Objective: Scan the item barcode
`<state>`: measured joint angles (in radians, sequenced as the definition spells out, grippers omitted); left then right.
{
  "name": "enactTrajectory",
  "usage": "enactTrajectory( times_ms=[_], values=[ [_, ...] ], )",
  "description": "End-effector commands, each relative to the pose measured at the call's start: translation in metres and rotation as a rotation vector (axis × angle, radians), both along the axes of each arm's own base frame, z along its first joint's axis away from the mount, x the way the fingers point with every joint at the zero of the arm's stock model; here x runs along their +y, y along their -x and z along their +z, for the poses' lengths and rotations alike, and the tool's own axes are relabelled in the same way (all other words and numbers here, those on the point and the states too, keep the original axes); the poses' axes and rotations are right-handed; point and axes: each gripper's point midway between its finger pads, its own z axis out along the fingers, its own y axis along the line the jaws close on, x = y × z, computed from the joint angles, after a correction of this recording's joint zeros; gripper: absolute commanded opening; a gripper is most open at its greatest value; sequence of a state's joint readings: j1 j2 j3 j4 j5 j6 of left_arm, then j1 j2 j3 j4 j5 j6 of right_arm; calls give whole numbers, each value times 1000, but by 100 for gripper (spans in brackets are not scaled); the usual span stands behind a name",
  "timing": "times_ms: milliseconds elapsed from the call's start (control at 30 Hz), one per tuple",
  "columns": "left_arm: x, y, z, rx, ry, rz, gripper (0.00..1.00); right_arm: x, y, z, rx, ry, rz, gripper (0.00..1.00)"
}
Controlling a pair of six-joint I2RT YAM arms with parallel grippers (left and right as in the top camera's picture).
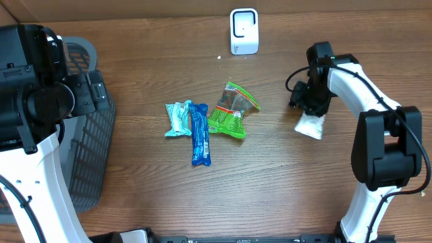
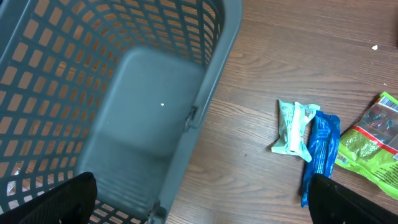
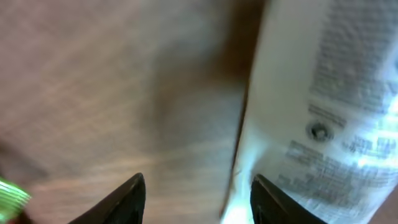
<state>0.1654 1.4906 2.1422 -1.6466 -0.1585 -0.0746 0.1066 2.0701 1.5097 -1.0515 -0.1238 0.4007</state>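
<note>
1. Overhead view: the white packet (image 1: 310, 125) lies flat on the table (image 1: 270, 196), right side. It sits directly under the right gripper (image 1: 312, 106) and well apart from the scanner (image 1: 244, 31) at the back edge.
2. Right wrist view (blurry): the jaws stand abt half apart w/ bare wood between them. The packet's edge sits at one finger (image 3: 262, 202), and most of the packet is outside the gap. We judge nothing's clamped.
3. So the step in hand is getting a real grip. We'd shift sideways till the packet's edge falls between both fingers, then close on the edge, not the middle, so the print stays uncovered.
4. Fine print shows on the up face; we can't tell if a barcode's in it. We'd check that before turning a face to the scanner.
5. On the way over, we'd stay clear of the green packet (image 1: 233, 110), blue packet (image 1: 200, 135) & teal packet (image 1: 177, 119) mid-table.
6. The left gripper (image 2: 202, 208) is wide open and empty, above the basket (image 2: 211, 74). It isn't needed here.
</note>
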Motion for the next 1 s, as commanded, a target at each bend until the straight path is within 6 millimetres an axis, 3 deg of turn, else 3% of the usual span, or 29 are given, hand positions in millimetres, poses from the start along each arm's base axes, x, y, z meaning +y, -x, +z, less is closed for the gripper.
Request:
enactTrajectory(
  times_ms=[0,167,267,333,500,600,767,967],
  values=[
    [2,0,5,-13,-13,-1,100,-11,3,7,11,-30,61,56],
    [2,0,5,-14,-13,-1,100,-5,-15,67,-112,-150,164,64],
    [2,0,5,-14,-13,-1,100,-19,-26,104,-216,-138,226,72],
    [2,0,5,-14,-13,-1,100,-34,-30,112,-260,-122,274,75],
    [2,0,5,-14,-13,-1,100,-78,-34,93,-266,-103,266,76],
    [2,0,5,-14,-13,-1,100,-93,-33,79,-256,-129,273,75],
    [2,0,5,-13,-13,-1,100,-84,-34,64,-292,-275,367,75],
    [2,0,5,-14,-13,-1,100,-76,-30,39,-245,-292,376,67]
  ],
)
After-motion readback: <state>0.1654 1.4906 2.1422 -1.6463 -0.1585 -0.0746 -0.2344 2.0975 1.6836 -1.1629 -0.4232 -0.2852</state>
